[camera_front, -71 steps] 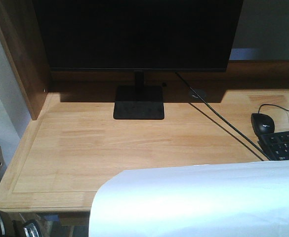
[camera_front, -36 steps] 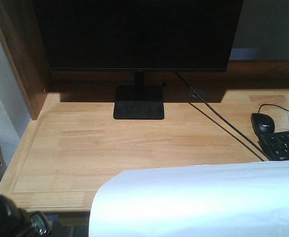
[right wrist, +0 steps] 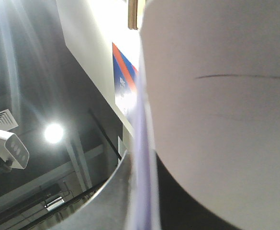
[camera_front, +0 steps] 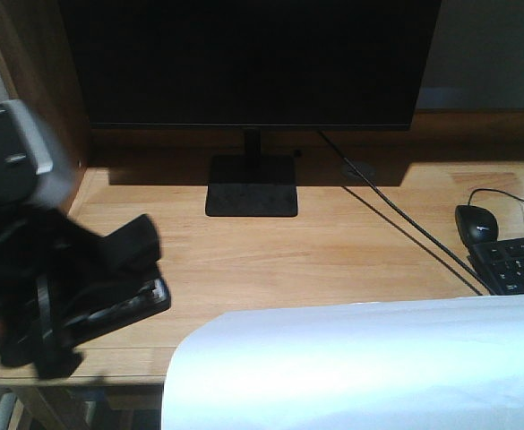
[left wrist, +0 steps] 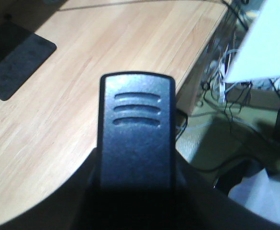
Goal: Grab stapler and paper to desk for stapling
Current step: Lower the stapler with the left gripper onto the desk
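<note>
Front view first: the left gripper [camera_front: 60,309], a dark blur, hangs over the front-left corner of the desk [camera_front: 270,260], clamped around the stapler [camera_front: 132,303], whose metal insides glint along its lower edge. The paper [camera_front: 360,367] floats in the foreground, bowed across its width and clear of the wood. A monitor [camera_front: 253,63] stands at the back, with a mouse [camera_front: 476,222] and a keyboard [camera_front: 517,262] off to the right.

From the left wrist, the stapler's ribbed black top fills the middle with dark finger shapes on either side, poised above the desk's rounded rim. A corner of the paper shows at upper right, well apart from it.

From the right wrist, the sheets curl close against the lens with a ceiling lamp [right wrist: 53,132] behind. The right gripper's jaws are not shown, so I cannot tell how they stand, though paper held aloft suggests a pinch.

The stapler looks rigid and compact, with smooth plastic that might twist. I would grip it across the sides of the body, never pressing the top down. The paper looks light and floppy, and its sheets are apt to fan — best held at one edge and laid down flat.
</note>
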